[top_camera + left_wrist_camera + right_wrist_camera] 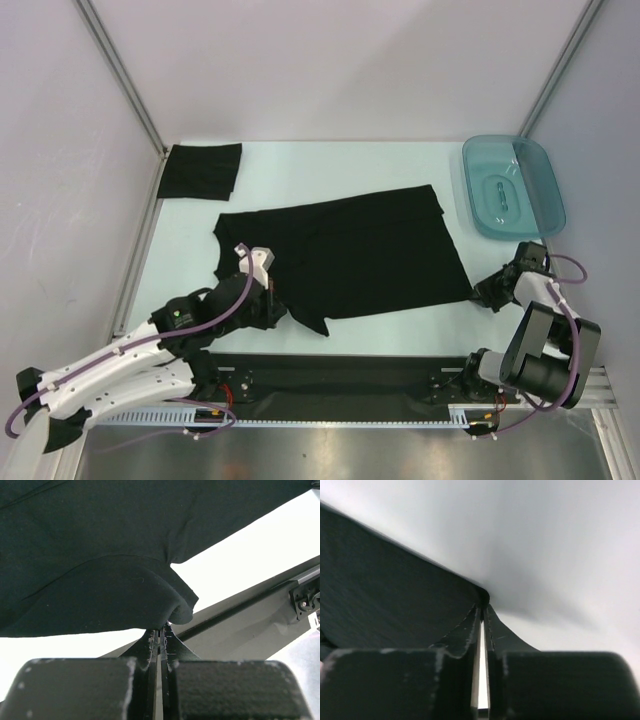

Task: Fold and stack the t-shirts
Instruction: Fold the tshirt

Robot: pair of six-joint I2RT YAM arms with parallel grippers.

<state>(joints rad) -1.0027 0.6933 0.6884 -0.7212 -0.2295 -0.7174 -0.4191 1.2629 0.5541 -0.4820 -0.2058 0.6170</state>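
Observation:
A black t-shirt point(350, 255) lies spread across the middle of the table. My left gripper point(283, 315) is shut on its near left edge; in the left wrist view the cloth point(100, 570) bunches just above the closed fingertips point(162, 630). My right gripper point(484, 291) is shut on the shirt's near right corner; in the right wrist view the cloth point(385, 600) ends at the fingertips point(482, 607). A second black t-shirt point(201, 171), folded into a small rectangle, lies at the far left corner.
A translucent teal plastic tray point(512, 185) stands at the far right. A metal rail point(340, 375) runs along the table's near edge between the arm bases. Walls and posts close in the table on three sides.

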